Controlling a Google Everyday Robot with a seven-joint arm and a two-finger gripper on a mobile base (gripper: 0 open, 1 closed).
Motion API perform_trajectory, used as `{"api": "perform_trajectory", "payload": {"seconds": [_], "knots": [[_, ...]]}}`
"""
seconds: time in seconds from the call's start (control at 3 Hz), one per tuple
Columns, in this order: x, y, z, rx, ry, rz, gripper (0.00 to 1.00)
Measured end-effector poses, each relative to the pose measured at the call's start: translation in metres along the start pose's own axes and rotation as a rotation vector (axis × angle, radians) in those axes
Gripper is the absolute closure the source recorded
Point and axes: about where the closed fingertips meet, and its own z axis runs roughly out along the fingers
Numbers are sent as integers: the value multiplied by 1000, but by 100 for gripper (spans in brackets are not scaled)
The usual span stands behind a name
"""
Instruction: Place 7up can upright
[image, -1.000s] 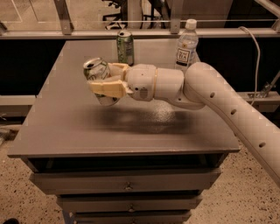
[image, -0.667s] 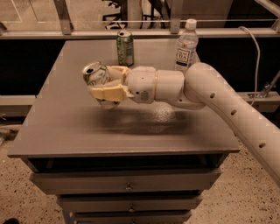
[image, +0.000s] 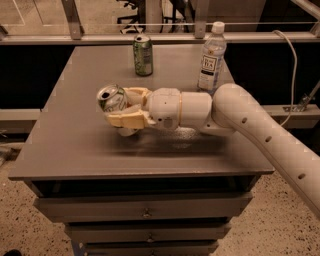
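The 7up can (image: 112, 98) is a small silver-white can, tilted on its side with a shiny metal end facing the camera. My gripper (image: 125, 107) is shut on it, with cream fingers (image: 125, 119) behind and in front of the can's body. The gripper holds the can over the left middle of the grey table (image: 75, 145), just above its top. The white arm reaches in from the right.
An all-green can (image: 143, 55) stands upright at the table's back middle. A clear plastic bottle (image: 212, 56) with a white cap stands at the back right. Drawers (image: 145, 212) sit below the table top. A cable (image: 290, 65) hangs at right.
The gripper with the can has moved down a little; the can's tilt has changed only slightly, if at all.
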Motion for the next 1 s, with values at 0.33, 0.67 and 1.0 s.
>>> {"api": "perform_trajectory", "payload": {"seconds": [0.33,0.67,1.0], "knots": [[13,3,-7,37,-32,43,86],[22,4,-21,72,-23,66,62],[28,6,-33,89,5,73,32]]}}
